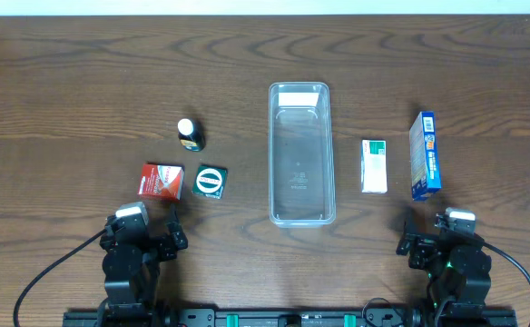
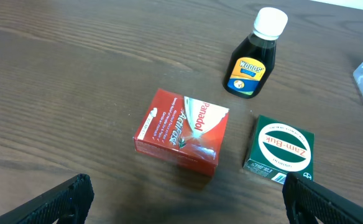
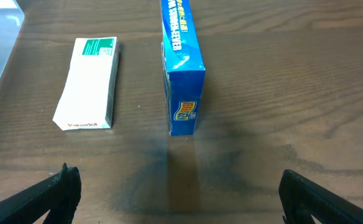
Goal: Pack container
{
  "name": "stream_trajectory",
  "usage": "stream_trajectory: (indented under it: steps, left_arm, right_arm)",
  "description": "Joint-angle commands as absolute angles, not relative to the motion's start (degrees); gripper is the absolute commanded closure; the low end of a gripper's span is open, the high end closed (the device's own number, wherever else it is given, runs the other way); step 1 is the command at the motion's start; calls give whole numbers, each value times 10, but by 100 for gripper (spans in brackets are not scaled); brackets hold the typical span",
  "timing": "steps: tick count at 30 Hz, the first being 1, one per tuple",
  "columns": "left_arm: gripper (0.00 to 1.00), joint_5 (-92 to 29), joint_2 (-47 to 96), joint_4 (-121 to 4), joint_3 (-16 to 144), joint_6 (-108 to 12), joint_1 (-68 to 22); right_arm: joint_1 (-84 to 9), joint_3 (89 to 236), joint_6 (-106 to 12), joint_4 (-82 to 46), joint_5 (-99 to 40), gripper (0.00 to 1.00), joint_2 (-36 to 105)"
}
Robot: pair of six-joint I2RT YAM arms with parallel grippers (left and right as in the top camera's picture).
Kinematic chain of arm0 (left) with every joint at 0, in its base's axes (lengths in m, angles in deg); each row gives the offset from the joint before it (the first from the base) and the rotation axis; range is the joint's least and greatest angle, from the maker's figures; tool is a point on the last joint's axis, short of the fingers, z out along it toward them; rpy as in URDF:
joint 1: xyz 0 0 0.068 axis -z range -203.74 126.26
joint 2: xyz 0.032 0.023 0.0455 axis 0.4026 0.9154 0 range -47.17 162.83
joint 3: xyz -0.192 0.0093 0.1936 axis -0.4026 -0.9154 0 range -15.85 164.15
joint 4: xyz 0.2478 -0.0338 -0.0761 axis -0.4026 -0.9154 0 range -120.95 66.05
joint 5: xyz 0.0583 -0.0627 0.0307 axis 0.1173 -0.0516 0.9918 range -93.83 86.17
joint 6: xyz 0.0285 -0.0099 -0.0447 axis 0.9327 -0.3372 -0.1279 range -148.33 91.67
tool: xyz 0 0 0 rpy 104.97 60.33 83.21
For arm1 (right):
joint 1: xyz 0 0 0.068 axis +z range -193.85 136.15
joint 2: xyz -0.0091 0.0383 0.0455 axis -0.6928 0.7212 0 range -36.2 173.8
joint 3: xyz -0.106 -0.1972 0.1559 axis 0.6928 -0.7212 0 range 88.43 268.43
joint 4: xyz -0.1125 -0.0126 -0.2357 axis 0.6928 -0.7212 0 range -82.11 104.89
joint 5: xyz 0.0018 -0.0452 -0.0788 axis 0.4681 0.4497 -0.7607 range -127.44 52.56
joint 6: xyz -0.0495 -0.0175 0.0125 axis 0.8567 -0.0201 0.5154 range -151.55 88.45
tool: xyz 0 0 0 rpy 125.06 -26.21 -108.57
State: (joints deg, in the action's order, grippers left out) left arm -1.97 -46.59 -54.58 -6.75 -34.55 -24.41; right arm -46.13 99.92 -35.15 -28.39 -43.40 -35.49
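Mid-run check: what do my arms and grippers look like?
Both arms are black. The left gripper and right gripper have matte black fingers, and each carries a pale grey camera block. A black cable loops outward from each arm. No markings visible.

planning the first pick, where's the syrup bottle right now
Overhead, the syrup bottle stands on the robot's left side, left of the container, just beyond the green box.

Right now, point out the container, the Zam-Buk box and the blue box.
container (image 1: pixel 301 168): overhead view, bare middle of its clear floor.
Zam-Buk box (image 2: pixel 282 148): left wrist view, green top face at the round label.
blue box (image 3: pixel 181 43): right wrist view, narrow upper face.
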Motion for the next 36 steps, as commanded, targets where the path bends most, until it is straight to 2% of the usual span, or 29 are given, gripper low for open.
stream_trajectory:
  steps: [1, 20, 24, 27, 36]
  left_arm:
    - [2, -19, -469, -546, -76, -351, -247]
    - [2, -19, -469, -546, -76, -351, -247]
    - [2, -19, -469, -546, -76, -351, -247]
    - [2, -19, -469, -546, -76, -351, -247]
    - [2, -19, -469, -546, -76, -351, -247]
  right_arm:
    - [-456, 996, -344, -278, -432, 1, -359]
    - [-456, 996, -350, -277, -431, 1, -359]
    - [-456, 996, -458, -272, -429, 1, -359]
    - [-456, 996, -529, -248, -385, 1, -359]
    - [-456, 1029, -530, -118, -255, 1, -324]
